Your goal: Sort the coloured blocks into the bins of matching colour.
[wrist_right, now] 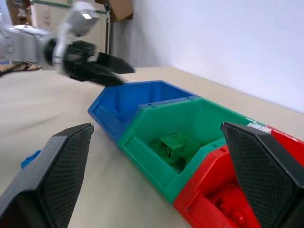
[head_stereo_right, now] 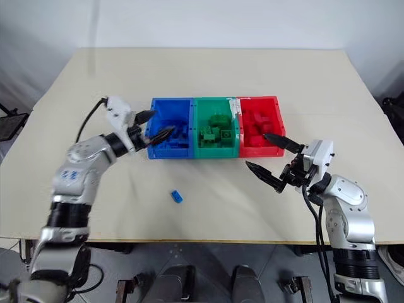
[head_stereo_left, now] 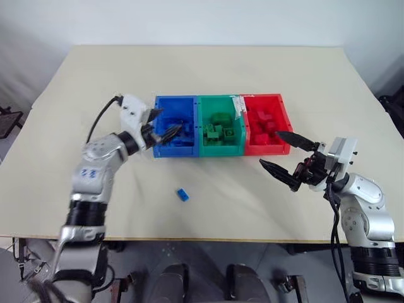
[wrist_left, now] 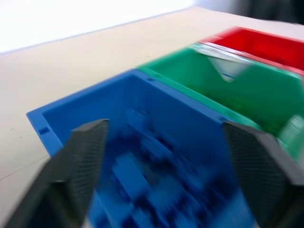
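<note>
Blue is the colour that matters next: one small blue studded plastic brick (head_stereo_left: 182, 194) lies alone on the beige table (head_stereo_left: 208, 69), on the robot's side of the row of three joined open-topped plastic bins, and it looks to be the last piece left unsorted. The left hand (head_stereo_left: 161, 127), with its two black fingers spread wide and nothing between them, hovers over the blue bin (head_stereo_left: 160, 106), where blue bricks already lie. From that hand the loose brick sits nearer the robot and slightly toward the right hand, with bare table between them. The right hand (head_stereo_left: 285, 159), also spread and empty, hangs just off the near corner of the red bin (head_stereo_left: 285, 124); from it the brick lies well off toward the left arm and a little nearer the robot. The left hand is judged the closer of the two, and it is already beside the bin of matching colour, so the fetch would suit it.

The brick's long axis runs slantwise across the table, so the fingers would probably need to close across its short side. The green bin (head_stereo_left: 202, 121) in the middle holds green bricks, and the red bin holds red ones.
</note>
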`<control>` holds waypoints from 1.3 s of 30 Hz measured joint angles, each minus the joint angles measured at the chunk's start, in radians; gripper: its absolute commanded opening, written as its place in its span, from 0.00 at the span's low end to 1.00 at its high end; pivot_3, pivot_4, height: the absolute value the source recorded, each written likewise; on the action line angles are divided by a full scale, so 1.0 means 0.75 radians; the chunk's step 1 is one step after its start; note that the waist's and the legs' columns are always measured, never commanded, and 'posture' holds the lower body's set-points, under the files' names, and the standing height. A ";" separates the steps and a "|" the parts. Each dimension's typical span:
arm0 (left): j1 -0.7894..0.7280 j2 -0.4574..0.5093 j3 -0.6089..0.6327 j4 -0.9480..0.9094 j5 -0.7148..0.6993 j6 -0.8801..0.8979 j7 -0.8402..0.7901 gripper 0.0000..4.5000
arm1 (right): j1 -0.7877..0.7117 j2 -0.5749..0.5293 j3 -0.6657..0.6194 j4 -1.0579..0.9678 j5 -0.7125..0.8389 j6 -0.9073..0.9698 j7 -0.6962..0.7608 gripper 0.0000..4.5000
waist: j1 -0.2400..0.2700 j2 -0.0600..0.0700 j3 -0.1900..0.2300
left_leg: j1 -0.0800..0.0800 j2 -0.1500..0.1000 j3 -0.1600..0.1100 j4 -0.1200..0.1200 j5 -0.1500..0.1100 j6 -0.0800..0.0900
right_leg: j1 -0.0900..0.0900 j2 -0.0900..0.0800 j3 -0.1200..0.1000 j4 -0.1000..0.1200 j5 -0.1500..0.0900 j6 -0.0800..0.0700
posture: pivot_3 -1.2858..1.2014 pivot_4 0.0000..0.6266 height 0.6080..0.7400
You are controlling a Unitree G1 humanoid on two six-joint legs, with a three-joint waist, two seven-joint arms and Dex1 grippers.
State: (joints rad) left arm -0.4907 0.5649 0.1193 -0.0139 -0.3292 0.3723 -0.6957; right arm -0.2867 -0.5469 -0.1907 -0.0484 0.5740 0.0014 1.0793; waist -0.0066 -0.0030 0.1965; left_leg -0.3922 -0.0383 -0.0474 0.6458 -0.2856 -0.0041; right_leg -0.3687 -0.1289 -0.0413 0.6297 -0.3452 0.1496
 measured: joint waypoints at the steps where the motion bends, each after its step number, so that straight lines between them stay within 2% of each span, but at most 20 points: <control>1: 0.072 0.034 0.038 -0.040 -0.029 -0.004 -0.042 0.97 | -0.008 -0.001 0.007 0.006 0.000 0.000 0.019 1.00 | -0.003 0.000 0.000 | 0.000 0.001 0.000 0.000 0.000 0.000 | 0.000 0.000 0.000 -0.001 0.000 0.000 | 0.52 0.24 1.00; 5: 0.398 0.214 0.185 -0.142 -0.109 -0.043 -0.248 0.99 | -0.024 -0.041 0.050 0.037 -0.007 -0.002 0.134 1.00 | 0.003 0.000 0.000 | 0.000 0.000 0.000 0.002 -0.001 0.001 | 0.001 -0.002 0.001 -0.003 0.000 0.000 | 0.52 0.24 1.00; 8: 0.590 0.279 0.308 -0.109 -0.111 -0.153 -0.362 0.99 | -0.027 -0.088 0.087 0.078 -0.030 -0.014 0.239 1.00 | 0.014 0.000 0.000 | 0.001 -0.001 -0.001 0.003 -0.001 0.002 | 0.002 -0.004 0.001 -0.005 0.000 -0.001 | 0.52 0.24 1.00; 11: 0.673 0.298 0.393 -0.059 -0.111 -0.298 -0.446 0.99 | -0.023 -0.111 0.097 0.105 -0.033 -0.022 0.320 1.00 | 0.032 0.000 0.000 | 0.001 -0.001 -0.001 0.004 -0.001 0.002 | 0.003 -0.005 0.001 -0.006 0.001 -0.002 | 0.52 0.24 1.00; 17: 0.745 0.329 0.439 -0.086 -0.115 -0.380 -0.497 0.99 | -0.020 -0.152 0.096 0.163 -0.035 -0.029 0.403 1.00 | 0.035 0.000 0.000 | 0.002 0.000 0.000 0.003 -0.002 0.002 | 0.002 -0.005 0.001 -0.006 0.001 -0.003 | 0.52 0.24 1.00; 19: 0.755 0.320 0.400 -0.140 -0.115 -0.379 -0.497 0.99 | -0.016 -0.165 0.095 0.183 -0.040 -0.030 0.416 1.00 | 0.036 0.000 0.000 | 0.001 0.000 0.000 0.003 -0.002 0.002 | 0.002 -0.005 0.001 -0.005 0.001 -0.003 | 0.52 0.24 1.00; 23: 0.707 0.241 0.207 -0.273 -0.110 -0.353 -0.473 0.99 | 0.009 -0.195 0.084 0.180 -0.049 -0.030 0.429 1.00 | 0.039 0.001 0.000 | 0.001 0.000 0.000 0.004 -0.002 0.002 | 0.003 -0.004 0.000 -0.005 0.001 -0.003 | 0.52 0.24 1.00; 27: 0.530 0.206 -0.041 -0.281 -0.013 -0.382 -0.496 0.99 | 0.124 -0.267 0.044 0.173 -0.049 -0.029 0.449 1.00 | 0.046 0.001 0.000 | 0.002 -0.002 0.001 0.004 -0.002 0.003 | 0.004 -0.004 -0.001 -0.005 0.001 -0.003 | 0.52 0.24 1.00; 31: 0.338 0.161 -0.256 -0.155 0.126 -0.443 -0.526 0.99 | 0.228 -0.324 0.005 0.161 -0.052 -0.034 0.469 1.00 | 0.040 0.001 0.000 | 0.003 -0.001 0.003 0.005 -0.002 0.003 | 0.005 -0.003 -0.001 -0.005 0.001 -0.002 | 0.52 0.24 1.00; 37: 0.089 0.124 -0.443 0.168 0.287 -0.621 -0.619 0.99 | 0.311 -0.359 -0.038 0.127 -0.051 -0.031 0.475 1.00 | 0.033 0.001 0.000 | 0.003 0.000 0.005 0.006 -0.002 0.003 | 0.004 -0.001 -0.001 -0.004 0.001 -0.002 | 0.52 0.24 1.00; 39: -0.007 0.111 -0.474 0.280 0.294 -0.653 -0.678 0.90 | 0.318 -0.359 -0.038 0.096 -0.050 -0.026 0.469 1.00 | 0.039 0.001 0.000 | 0.003 0.000 0.004 0.007 -0.002 0.003 | 0.006 -0.002 -0.002 -0.004 0.002 -0.002 | 0.52 0.24 1.00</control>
State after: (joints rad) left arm -0.4957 0.6479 -0.2361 0.1960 -0.1089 -0.1177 -1.2045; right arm -0.0484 -0.8165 -0.2195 0.0240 0.5367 -0.0181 1.4311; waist 0.0227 -0.0025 0.1968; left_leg -0.3898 -0.0386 -0.0444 0.6513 -0.2868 -0.0017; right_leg -0.3645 -0.1301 -0.0426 0.6271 -0.3440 0.1483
